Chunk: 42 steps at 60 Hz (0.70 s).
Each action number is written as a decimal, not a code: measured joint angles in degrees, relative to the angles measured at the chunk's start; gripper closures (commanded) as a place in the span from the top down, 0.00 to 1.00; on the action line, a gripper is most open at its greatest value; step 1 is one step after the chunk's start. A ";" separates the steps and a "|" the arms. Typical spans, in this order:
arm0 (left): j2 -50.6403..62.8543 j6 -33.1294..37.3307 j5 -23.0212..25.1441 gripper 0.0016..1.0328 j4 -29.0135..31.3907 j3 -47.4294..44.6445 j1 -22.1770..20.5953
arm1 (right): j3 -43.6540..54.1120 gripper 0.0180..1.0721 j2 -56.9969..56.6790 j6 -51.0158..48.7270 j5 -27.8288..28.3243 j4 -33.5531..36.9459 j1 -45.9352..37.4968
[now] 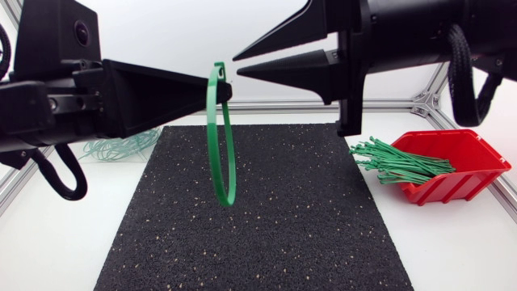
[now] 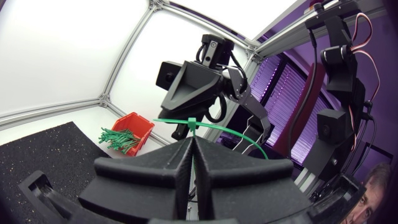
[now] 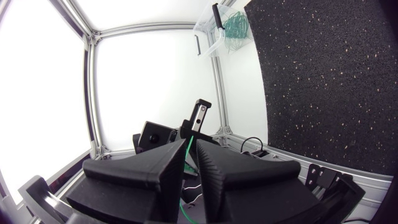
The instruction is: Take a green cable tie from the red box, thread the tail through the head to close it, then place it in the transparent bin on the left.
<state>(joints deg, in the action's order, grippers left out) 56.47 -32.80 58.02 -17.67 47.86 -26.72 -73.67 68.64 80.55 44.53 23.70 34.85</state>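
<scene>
while it hangs above the black speckled mat, green plastic cable tie: closed loop
left gripper: clenched on the loop's top
right gripper: released, fingers parted, just beside tie

The black mat lies bare beneath the hanging green loop, with room to pass under it. Above, the left gripper and right gripper nearly meet at the loop's top. Seen from above, the left gripper covers part of the clear bin.
</scene>
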 measured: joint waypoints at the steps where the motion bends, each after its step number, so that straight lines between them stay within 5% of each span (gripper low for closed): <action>1: -0.07 0.26 0.02 0.03 -0.02 -0.07 -0.02 | 0.00 0.19 0.13 0.00 0.00 -0.02 0.04; 42: -0.17 7.61 0.20 0.03 -0.04 -2.16 -0.48 | 0.31 0.19 0.59 -1.29 -0.87 -1.22 2.56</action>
<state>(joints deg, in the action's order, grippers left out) 56.29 -25.19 58.22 -17.72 45.69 -27.20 -73.36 69.23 79.26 43.66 22.48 37.41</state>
